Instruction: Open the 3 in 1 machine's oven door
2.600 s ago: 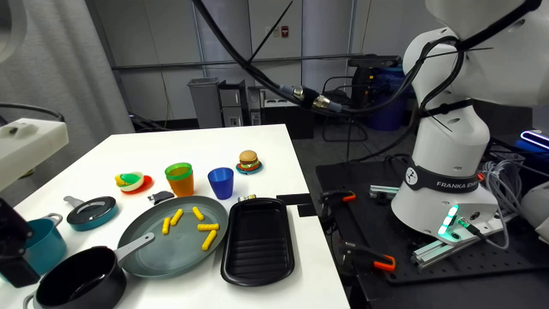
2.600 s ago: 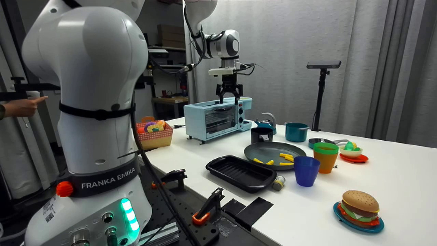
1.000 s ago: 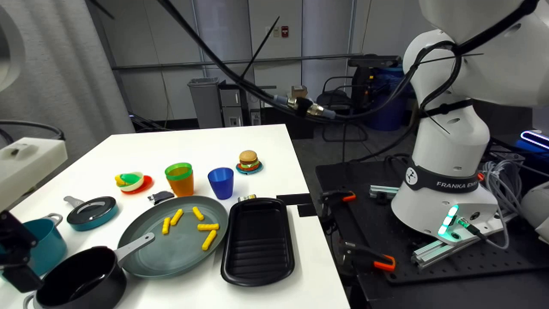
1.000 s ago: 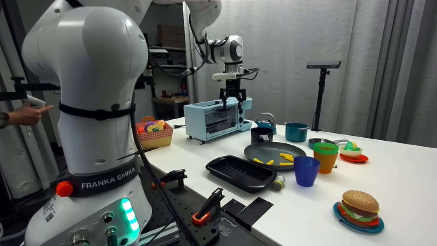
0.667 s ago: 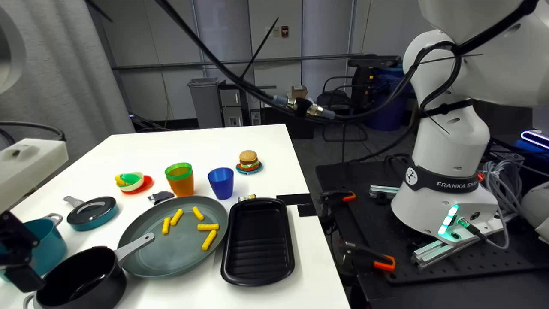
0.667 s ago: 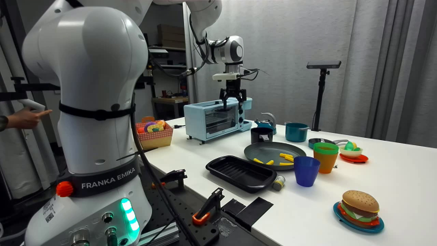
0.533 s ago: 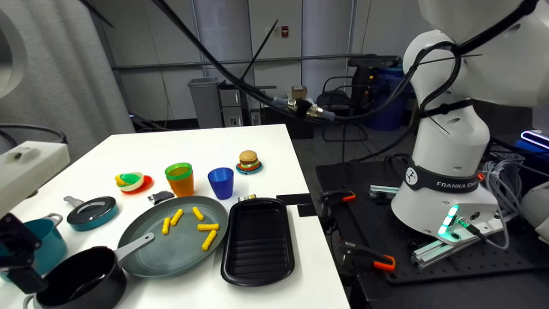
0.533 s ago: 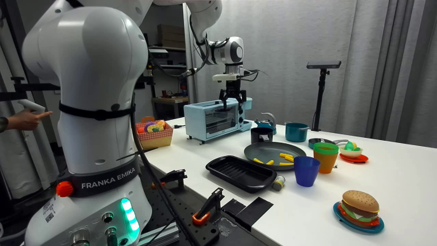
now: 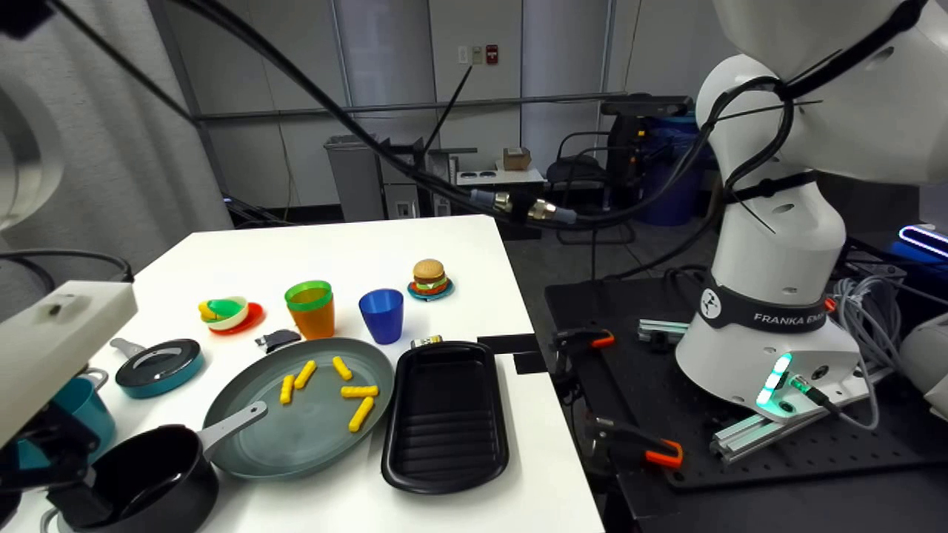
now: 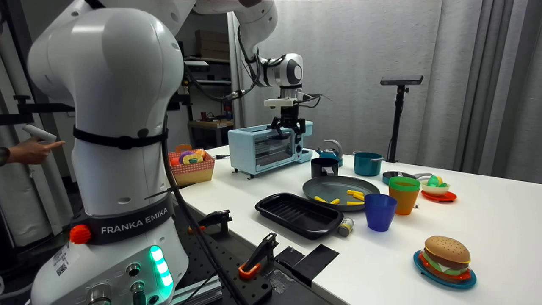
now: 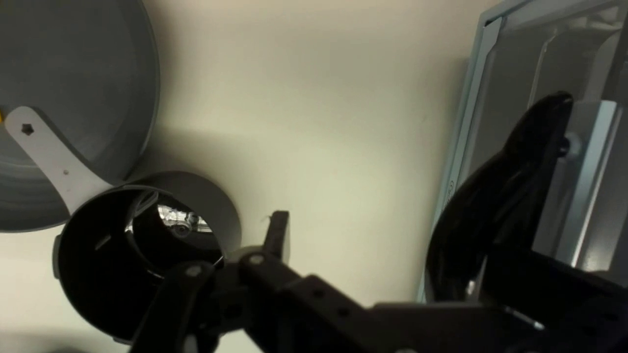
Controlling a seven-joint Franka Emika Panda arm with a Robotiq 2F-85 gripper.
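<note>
The 3 in 1 machine (image 10: 241,150) is a light blue toaster oven at the back of the table in an exterior view. Its glass oven door (image 10: 271,156) is closed. The door's black curved handle (image 11: 495,196) is at the right in the wrist view. My gripper (image 10: 288,136) points down at the upper front of the door, jaws wide apart with nothing between them. In the wrist view one finger (image 11: 278,228) stands over the table, away from the door. The other finger is dark against the handle; I cannot tell whether it touches.
A black saucepan (image 10: 325,167) stands close in front of the oven. Near it are a grey plate (image 10: 338,182) with yellow sticks, a black tray (image 10: 292,212), a teal kettle (image 10: 330,156) and a teal pot (image 10: 367,164). A basket (image 10: 192,173) stands left of the oven.
My gripper has moved down along the front of the oven, with its fingers now lower at the door's upper part. The door has not visibly moved.
</note>
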